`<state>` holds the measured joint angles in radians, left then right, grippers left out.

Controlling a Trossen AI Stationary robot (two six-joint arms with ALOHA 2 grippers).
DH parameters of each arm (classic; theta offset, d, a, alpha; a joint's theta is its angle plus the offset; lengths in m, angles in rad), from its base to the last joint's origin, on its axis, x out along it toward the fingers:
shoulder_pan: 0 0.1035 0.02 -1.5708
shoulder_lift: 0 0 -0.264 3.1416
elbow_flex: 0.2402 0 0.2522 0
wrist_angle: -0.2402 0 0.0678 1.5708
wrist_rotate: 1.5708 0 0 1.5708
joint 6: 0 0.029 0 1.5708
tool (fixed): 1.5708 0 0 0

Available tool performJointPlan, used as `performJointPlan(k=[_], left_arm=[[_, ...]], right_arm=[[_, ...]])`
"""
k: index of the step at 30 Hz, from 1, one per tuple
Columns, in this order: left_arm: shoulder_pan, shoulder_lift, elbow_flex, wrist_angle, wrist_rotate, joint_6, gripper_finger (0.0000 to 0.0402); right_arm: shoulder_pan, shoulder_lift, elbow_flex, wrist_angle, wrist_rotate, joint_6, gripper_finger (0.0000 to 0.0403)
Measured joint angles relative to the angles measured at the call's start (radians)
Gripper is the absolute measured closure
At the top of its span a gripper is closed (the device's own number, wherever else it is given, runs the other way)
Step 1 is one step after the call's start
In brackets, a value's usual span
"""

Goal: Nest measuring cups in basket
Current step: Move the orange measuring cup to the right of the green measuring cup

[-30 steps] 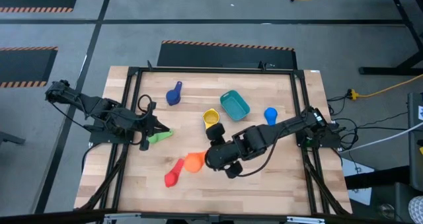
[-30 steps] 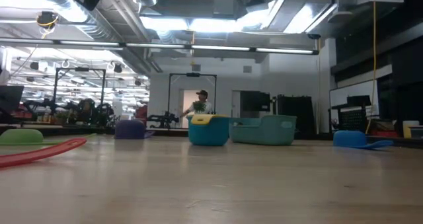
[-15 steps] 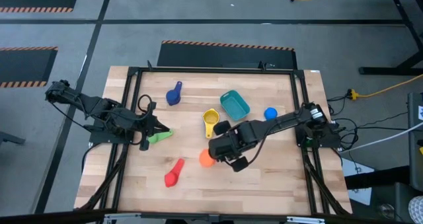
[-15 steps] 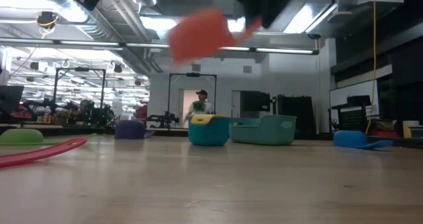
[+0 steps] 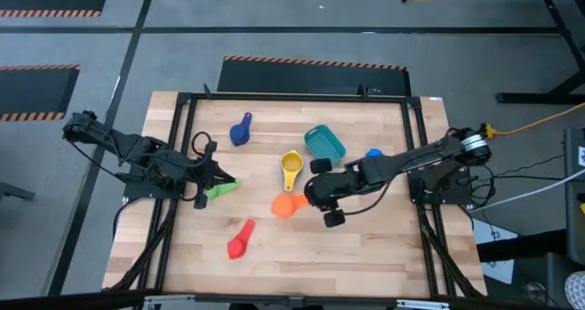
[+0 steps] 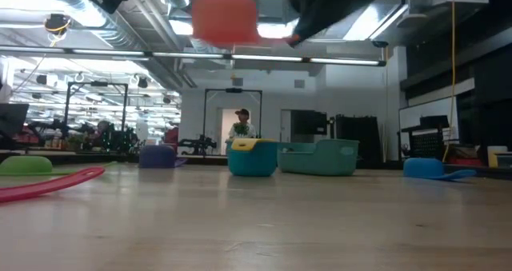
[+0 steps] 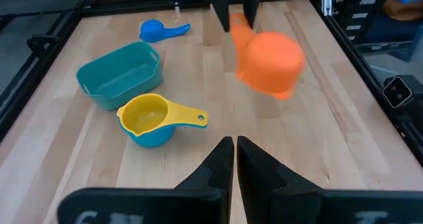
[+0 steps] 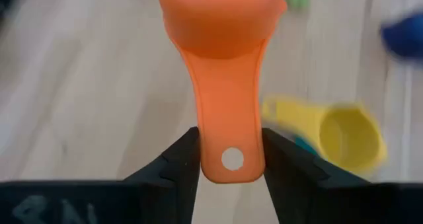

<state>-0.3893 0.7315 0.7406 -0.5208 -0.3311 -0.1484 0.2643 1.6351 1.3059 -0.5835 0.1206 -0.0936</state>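
The right gripper (image 5: 309,193) is clenched on the flat handle of the orange measuring cup (image 5: 285,204), holding it in the air above the middle of the wooden table (image 5: 366,255). In the right wrist view the two dark fingers (image 8: 177,163) press against both edges of the handle, just beside its round hanging hole, and the smooth rounded bowl (image 8: 221,16) points away from the wrist. In the low view the cup (image 6: 225,17) hangs well above the tabletop.

The left gripper (image 5: 212,176) waits at the left side of the table, its tapered fingers (image 7: 219,164) closed together with nothing between them, near the green cup (image 5: 218,189).

The basket (image 5: 324,144), a teal plastic tray with rounded corners and low walls, sits right of centre toward the far edge. Just beside it stands the yellow cup (image 5: 292,165), nested in a light blue cup (image 7: 153,135) whose wall shows beneath it. The dark blue cup (image 5: 240,131) lies toward the far left, a blue cup (image 5: 374,153) lies right of the basket, and the red cup (image 5: 240,240) lies near the front edge. The tabletop is pale plank wood.
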Motion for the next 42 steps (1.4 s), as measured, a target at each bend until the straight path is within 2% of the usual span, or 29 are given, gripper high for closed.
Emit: performJointPlan(k=[6,12,17,21,26,30,34,38,42], left_arm=[[0.000,0.042,0.000,0.031,-0.001,0.001,0.0388],[0.001,0.097,0.000,0.088,-0.001,0.001,0.0388],[0.001,0.124,0.000,0.148,-0.008,0.001,0.0387],[0.001,0.144,0.000,0.235,-0.028,0.002,0.0366],[0.001,0.164,0.000,0.322,-0.098,0.107,0.0321],[0.001,0.166,0.000,0.414,-0.173,0.291,0.0295],[0.001,0.167,0.000,0.487,-0.253,0.436,0.0288],[0.003,0.167,0.000,0.601,-0.352,0.506,0.0290],[0.026,0.166,0.000,0.711,-0.349,0.560,0.0291]], right_arm=[[-0.026,-0.061,-0.239,0.475,-0.071,-0.011,0.0254],[-0.055,-0.062,-0.436,0.973,-0.150,0.090,0.0254],[-0.069,-0.061,-0.543,1.295,-0.147,0.235,0.0254],[-0.070,-0.061,-0.578,1.487,-0.149,0.352,0.0254],[-0.070,-0.061,-0.579,1.638,-0.115,0.482,0.0254],[-0.071,-0.061,-0.579,1.714,-0.033,0.543,0.0254],[-0.071,-0.061,-0.579,1.739,0.010,0.590,0.0254],[-0.071,-0.061,-0.579,1.731,0.010,0.615,0.0254],[-0.071,-0.061,-0.579,1.727,0.009,0.614,0.0254]])
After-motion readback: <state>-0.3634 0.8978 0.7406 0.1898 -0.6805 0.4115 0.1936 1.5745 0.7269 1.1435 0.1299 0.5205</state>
